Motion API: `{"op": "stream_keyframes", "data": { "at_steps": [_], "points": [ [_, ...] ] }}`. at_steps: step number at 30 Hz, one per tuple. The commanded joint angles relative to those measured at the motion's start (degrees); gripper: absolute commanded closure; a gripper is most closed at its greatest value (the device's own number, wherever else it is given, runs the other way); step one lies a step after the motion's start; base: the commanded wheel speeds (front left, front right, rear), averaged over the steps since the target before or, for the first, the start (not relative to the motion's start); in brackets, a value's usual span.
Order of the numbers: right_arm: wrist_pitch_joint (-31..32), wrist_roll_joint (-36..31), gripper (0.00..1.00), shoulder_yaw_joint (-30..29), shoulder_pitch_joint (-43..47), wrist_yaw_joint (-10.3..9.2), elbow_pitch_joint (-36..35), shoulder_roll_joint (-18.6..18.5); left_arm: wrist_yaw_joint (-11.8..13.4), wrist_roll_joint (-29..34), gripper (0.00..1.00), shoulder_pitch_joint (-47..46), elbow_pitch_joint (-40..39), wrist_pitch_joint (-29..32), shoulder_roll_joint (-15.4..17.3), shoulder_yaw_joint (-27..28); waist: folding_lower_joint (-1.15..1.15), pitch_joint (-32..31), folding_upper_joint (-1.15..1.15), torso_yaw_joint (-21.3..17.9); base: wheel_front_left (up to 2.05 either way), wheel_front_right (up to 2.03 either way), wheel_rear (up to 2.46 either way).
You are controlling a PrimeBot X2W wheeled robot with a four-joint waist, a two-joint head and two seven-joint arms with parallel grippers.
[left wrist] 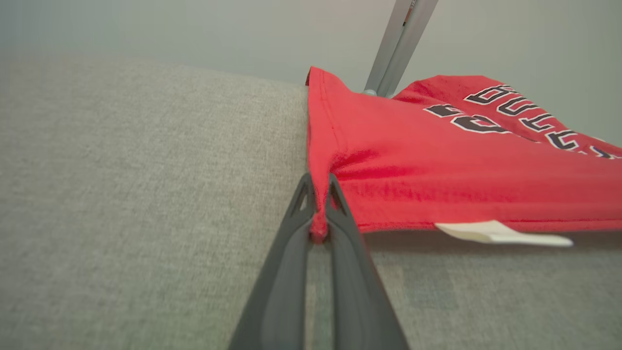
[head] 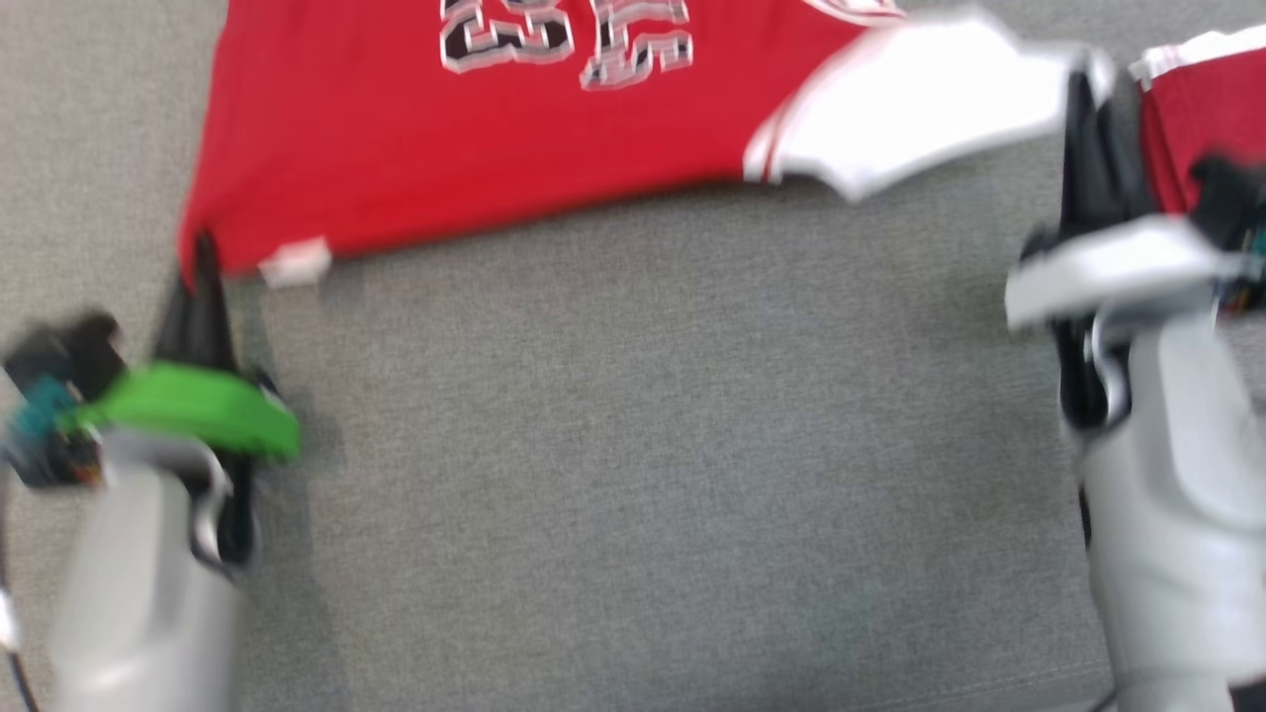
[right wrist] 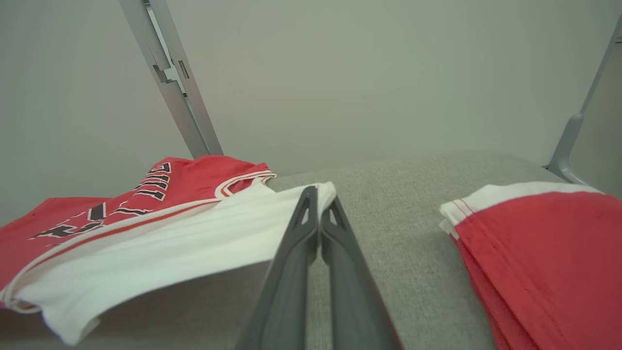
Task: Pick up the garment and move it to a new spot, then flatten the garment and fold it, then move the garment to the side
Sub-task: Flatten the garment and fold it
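Grey woven fabric surface (head: 643, 445); plain pale wall (right wrist: 364, 73); grey metal struts (right wrist: 194, 121).

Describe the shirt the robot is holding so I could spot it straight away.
On the grey surface, the shirt is held between the left gripper, which pinches its red hem corner, and the right gripper, at its white sleeve. It is spread open and shows black-and-white lettering, unlike the folded red pile lying to its right.

The grey cloth surface (head: 653, 445) is lying open across the centre and bottom of the head view, while the red garment (head: 475, 148) is spanning the top edge and a second red pile (head: 1202, 129) is crowding the upper right corner.
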Motion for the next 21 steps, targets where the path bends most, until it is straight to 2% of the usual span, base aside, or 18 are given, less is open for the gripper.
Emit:
{"op": "stream_keyframes", "data": {
  "at_steps": [1,8,11,21],
  "points": [
    [-0.3,1.7,1.00,-0.3,3.6,-0.27,-0.8,-0.9,0.3,0.2,1.00,3.5,0.2,0.0,0.0,1.1,0.00,-2.9,0.00,-0.4,0.00,0.00,0.00],
    [-0.3,7.4,1.00,2.6,20.1,-0.27,-2.4,-0.8,0.3,2.0,1.00,16.8,-1.5,0.0,-5.2,5.2,0.00,-8.4,0.00,-0.8,0.00,0.00,0.00],
    [-0.3,9.1,1.00,4.0,25.0,-0.26,-2.7,-0.8,0.3,3.1,1.00,21.5,-2.7,0.0,-6.9,4.1,0.00,-10.8,0.00,-0.6,0.00,0.00,0.00],
    [-0.2,12.0,1.00,8.0,40.0,-0.26,-1.7,-0.7,0.3,5.6,1.00,33.8,-6.2,0.0,-9.2,5.2,0.00,-17.9,0.00,1.2,0.00,0.00,0.00]
  ]
}}
